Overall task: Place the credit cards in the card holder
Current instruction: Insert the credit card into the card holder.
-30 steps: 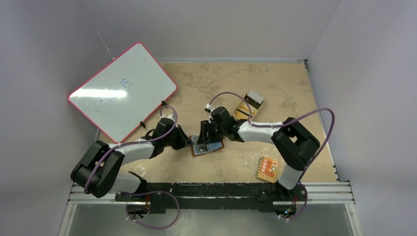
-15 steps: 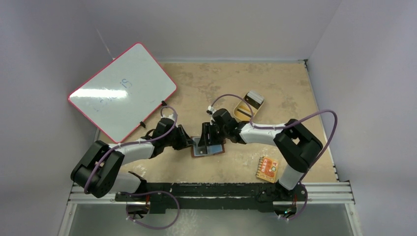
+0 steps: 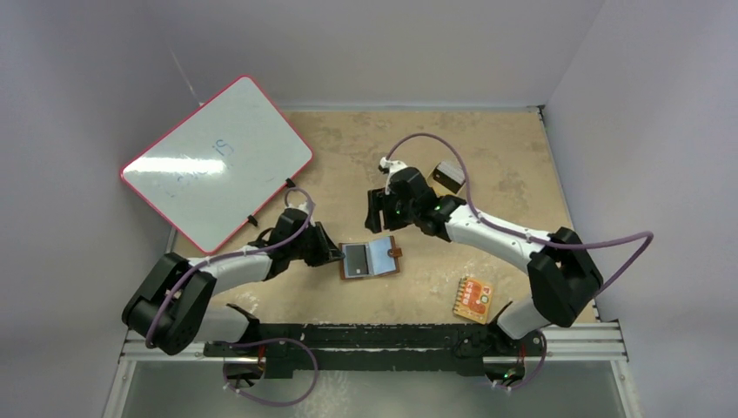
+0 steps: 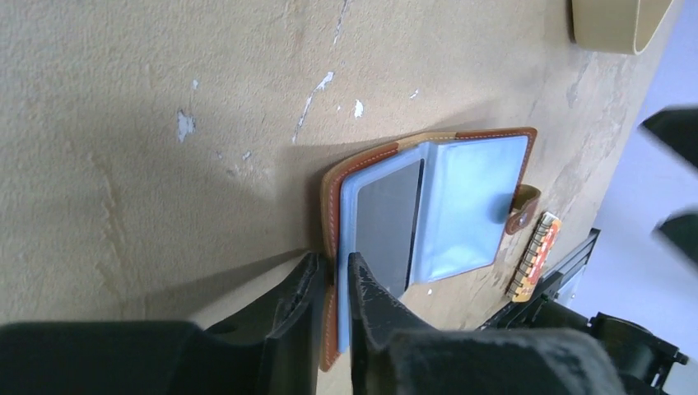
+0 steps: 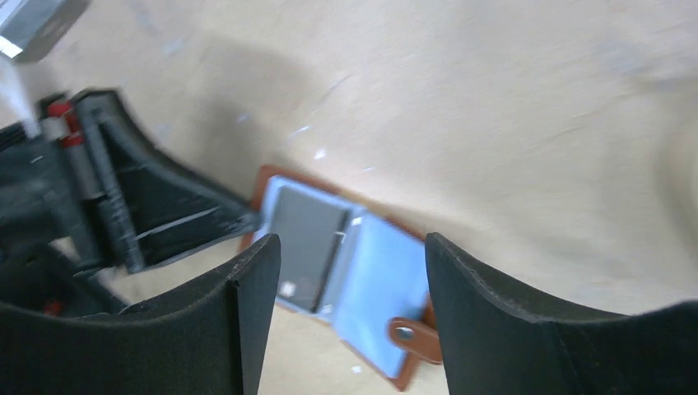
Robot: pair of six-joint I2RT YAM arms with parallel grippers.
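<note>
The brown card holder (image 3: 372, 259) lies open on the table, its bluish clear pockets facing up. One black credit card (image 4: 387, 220) with a small pale patch sits in its left pocket, and it also shows in the right wrist view (image 5: 309, 240). My left gripper (image 3: 335, 255) is starting to open at the holder's left edge (image 4: 333, 284). My right gripper (image 3: 376, 209) is open and empty, raised above and behind the holder (image 5: 350, 247). Another dark card (image 3: 449, 175) shows behind my right arm, where the tan dish is mostly hidden.
An orange-red patterned spiral notebook lies at the front right. A pink-framed whiteboard (image 3: 218, 161) leans at the back left. The tan dish's rim (image 4: 613, 25) shows in the left wrist view. Walls close in on the table at the back and right.
My right gripper has lifted off the card holder and drawn back toward the rear, open, leaving the black card in the left pocket. My left gripper is starting to open.
</note>
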